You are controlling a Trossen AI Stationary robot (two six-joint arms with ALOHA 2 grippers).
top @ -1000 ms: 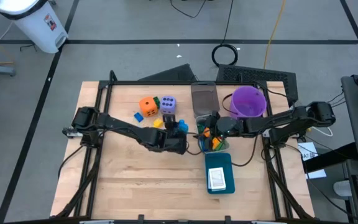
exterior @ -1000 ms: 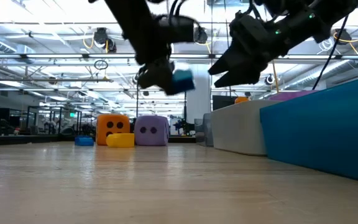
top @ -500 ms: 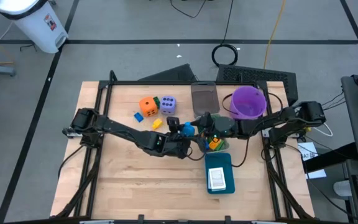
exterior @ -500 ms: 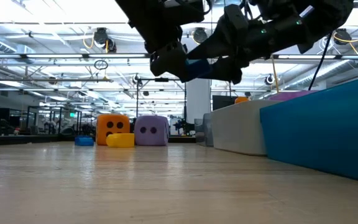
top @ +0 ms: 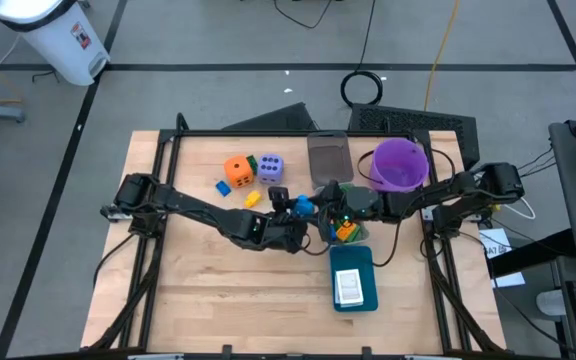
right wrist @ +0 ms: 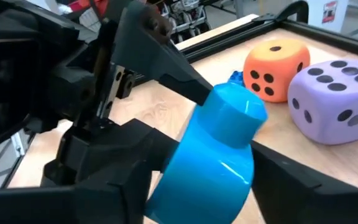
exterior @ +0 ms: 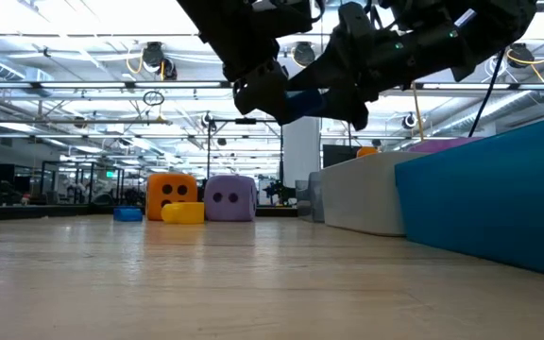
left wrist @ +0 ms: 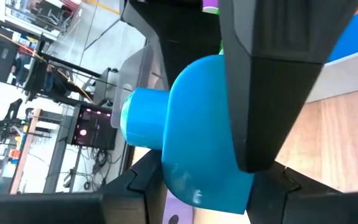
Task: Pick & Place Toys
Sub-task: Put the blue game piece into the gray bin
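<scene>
Counting in the high view: one orange die (top: 237,169), one lavender die (top: 270,167). Left gripper (top: 294,207), arm stretched toward 3 o'clock, meets right gripper (top: 320,205) mid-table (top: 208,280).

Low view: both raised.

Wrist views: left jaws clamped on one blue toy (left wrist: 191,140); right jaws flank it, apart.

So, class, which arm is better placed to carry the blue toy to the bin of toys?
Probably the right: the right pincer is beside the bin and at the blue toy that the left pincer holds.
</scene>
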